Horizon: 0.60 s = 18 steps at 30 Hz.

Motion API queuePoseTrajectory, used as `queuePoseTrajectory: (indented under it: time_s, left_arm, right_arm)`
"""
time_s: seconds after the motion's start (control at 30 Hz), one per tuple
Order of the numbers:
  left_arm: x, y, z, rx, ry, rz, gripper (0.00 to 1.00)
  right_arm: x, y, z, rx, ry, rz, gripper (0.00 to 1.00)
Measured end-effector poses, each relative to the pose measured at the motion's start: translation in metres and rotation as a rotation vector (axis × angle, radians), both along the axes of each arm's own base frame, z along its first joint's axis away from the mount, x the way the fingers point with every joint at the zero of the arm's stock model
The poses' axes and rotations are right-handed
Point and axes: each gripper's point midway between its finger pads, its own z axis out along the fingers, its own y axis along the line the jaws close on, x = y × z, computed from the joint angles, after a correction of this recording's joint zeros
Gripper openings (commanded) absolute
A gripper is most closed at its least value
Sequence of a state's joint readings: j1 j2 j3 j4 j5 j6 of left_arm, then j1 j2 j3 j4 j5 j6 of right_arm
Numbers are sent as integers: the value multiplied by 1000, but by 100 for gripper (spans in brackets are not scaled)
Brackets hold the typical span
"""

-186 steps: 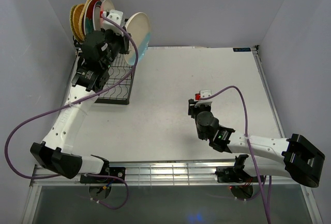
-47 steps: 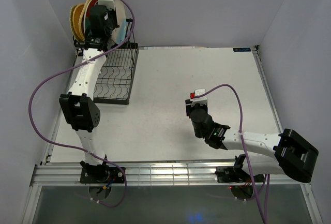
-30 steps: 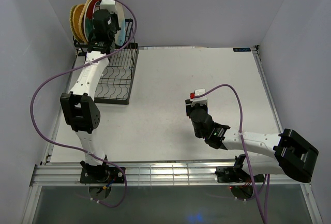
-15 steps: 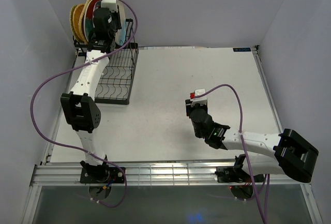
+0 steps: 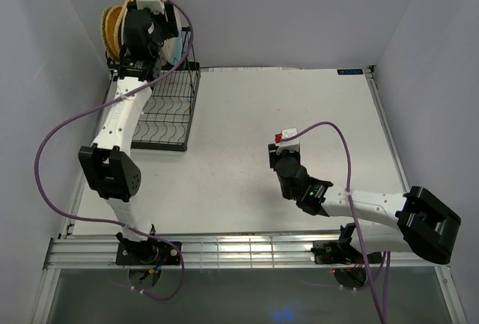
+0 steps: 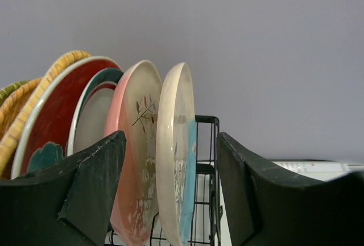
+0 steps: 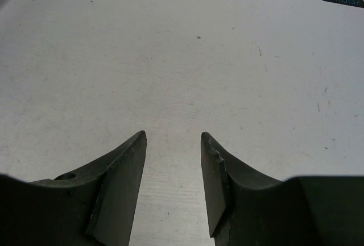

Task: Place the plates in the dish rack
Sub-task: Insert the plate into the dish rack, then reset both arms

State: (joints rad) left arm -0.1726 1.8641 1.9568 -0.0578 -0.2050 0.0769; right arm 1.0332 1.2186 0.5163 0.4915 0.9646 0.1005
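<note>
The left gripper (image 6: 170, 141) is now standing released, having let go of the cream plate (image 6: 176, 98) and lifted a little at the rear of the rack (image 5: 166, 118). Its fingers (image 6: 85, 183) are flanking the plate's rim without touching it. That plate is standing on edge in the rack, at the right end of a row, next to the pink plate (image 6: 136, 126), then the teal (image 6: 91, 121), red (image 6: 54, 115) and woven yellow (image 6: 14, 115) ones. The right gripper (image 7: 172, 138) is hovering over the table (image 7: 227, 58), well apart from the rack, jaws parted and holding nothing.
</note>
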Motion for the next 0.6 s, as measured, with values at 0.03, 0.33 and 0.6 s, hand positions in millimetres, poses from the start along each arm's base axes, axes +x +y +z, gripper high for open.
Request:
queuePoseTrajectory:
  time_s: [0.03,0.33,0.6]
  left_arm:
    - [-7,-1,5,-10,-6,-13,77]
    - [-113,-24,36,-144,-78,-204,89]
    - [-154,-44,-38,-207,1,-329,92]
  right_arm:
    - [0,0,0,0,1,1,50]
    - [-2,4,-4,-6,17,29,54]
    - [-3,10,-4,0,24,68,81]
